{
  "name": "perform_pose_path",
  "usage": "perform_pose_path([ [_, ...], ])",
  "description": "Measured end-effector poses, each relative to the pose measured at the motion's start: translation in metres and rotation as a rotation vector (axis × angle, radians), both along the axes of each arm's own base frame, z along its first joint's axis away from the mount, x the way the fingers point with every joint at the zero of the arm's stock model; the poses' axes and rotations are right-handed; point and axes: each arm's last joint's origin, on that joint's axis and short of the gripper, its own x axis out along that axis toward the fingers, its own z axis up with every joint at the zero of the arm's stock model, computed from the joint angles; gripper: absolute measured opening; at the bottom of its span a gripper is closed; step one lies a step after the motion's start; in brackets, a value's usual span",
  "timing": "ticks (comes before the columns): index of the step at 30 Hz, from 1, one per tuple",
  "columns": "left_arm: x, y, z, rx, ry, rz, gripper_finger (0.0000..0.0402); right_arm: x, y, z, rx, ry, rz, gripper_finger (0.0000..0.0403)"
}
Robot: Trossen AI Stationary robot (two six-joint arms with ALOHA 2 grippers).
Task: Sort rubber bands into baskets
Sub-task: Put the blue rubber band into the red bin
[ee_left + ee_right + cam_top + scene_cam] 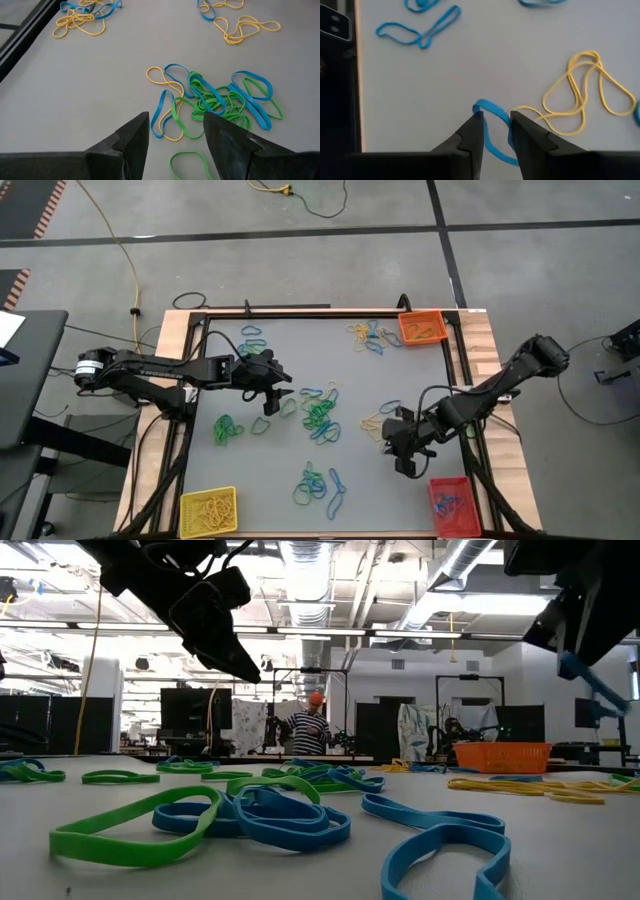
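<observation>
Gripping loosely, the right gripper (496,122) held a blue band (492,131) between part-spread fingers over the mat, short of the red basket (450,505). Judged risk: band slips off early or snags the yellow band (580,95). Left gripper (176,132) hung open over the green-blue pile (220,102), with bare mat around it.

No text, label, brand, number or sign is legible in any view. The left arm (165,368) bears pale lettering along its link in the high view, too small to read. The red-and-white striped floor edging (45,212) carries no characters.
</observation>
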Motion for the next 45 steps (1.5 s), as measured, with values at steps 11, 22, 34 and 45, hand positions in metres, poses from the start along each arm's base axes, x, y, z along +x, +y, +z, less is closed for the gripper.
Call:
perform_pose_path([
  [11, 0.0, 0.0, 0.0, 0.0, 0.0, 0.0, 0.0178, -0.001, 0.012, 0.003, 0.004, -0.064, 0.046, 0.0021],
  [22, 0.0, 0.0, 0.0, 0.0, 0.0, 0.0, 0.0178, 0.019, 0.018, -0.027, -0.076, -0.03, 0.014, 0.0165],
  [34, 0.0, 0.0, 0.0, 0.0, 0.0, 0.0, 0.0178, 0.041, 0.018, -0.081, -0.048, 0.157, 0.031, 0.0191],
  [45, 0.0, 0.0, 0.0, 0.0, 0.0, 0.0, 0.0178, 0.042, 0.017, -0.081, -0.038, 0.166, 0.083, 0.0022],
])
